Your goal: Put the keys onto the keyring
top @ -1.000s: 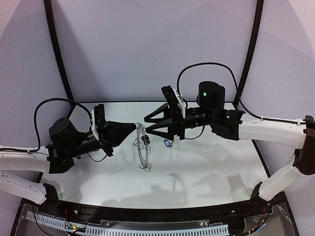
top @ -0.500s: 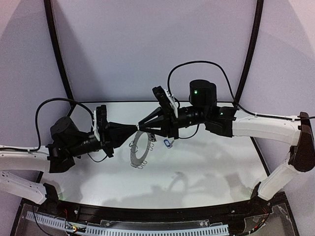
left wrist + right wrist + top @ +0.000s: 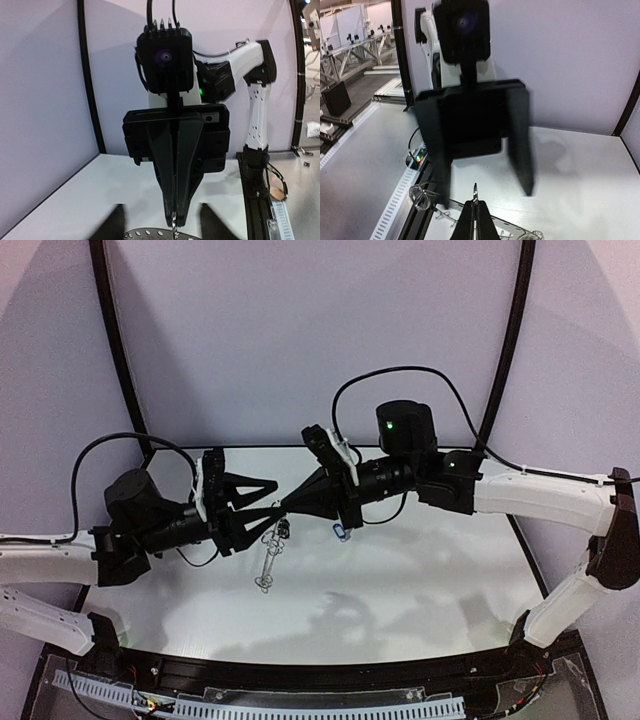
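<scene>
One keyring (image 3: 268,562): hangs edge-on from right gripper (image 3: 283,509), whose jaws are clamped on it.
Left gripper (image 3: 274,499): jaws apart, facing it.
Blue key (image 3: 340,532): on table (image 3: 430,580).

One keyring (image 3: 268,562), one blue-tagged key (image 3: 340,532), and seemingly one black-headed key (image 3: 284,531).

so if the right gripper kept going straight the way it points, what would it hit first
Probably the left gripper: the right gripper, shut on the keyring, points into the gap between its open fingers, toward its dark palm. Depth is unclear.
</scene>
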